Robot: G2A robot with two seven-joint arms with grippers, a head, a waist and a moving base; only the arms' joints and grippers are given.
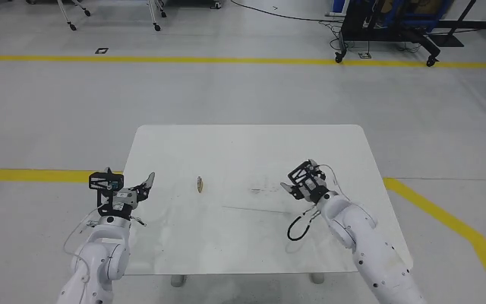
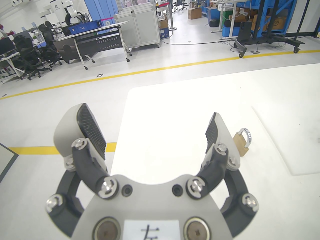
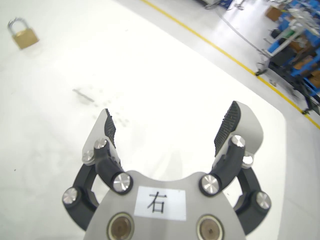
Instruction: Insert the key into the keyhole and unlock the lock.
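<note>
Brass padlock [image 1: 200, 184] rests on white table [image 1: 250, 243], between the two arms, nearer left gripper [image 2: 150, 118], apart from each. Left gripper and right gripper [image 3: 171, 116]: both spread wide, empty. Key's whereabouts cannot be told. Likely risks: small lock skids on smooth tabletop under off-centre pinch; unbraced body twists when key turns.

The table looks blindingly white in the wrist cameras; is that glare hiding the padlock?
Left wrist view: yes, glare washes out the table, yet the padlock stands out; right wrist view: same glare, faint shadow beneath the right gripper; top view: evener light.
</note>
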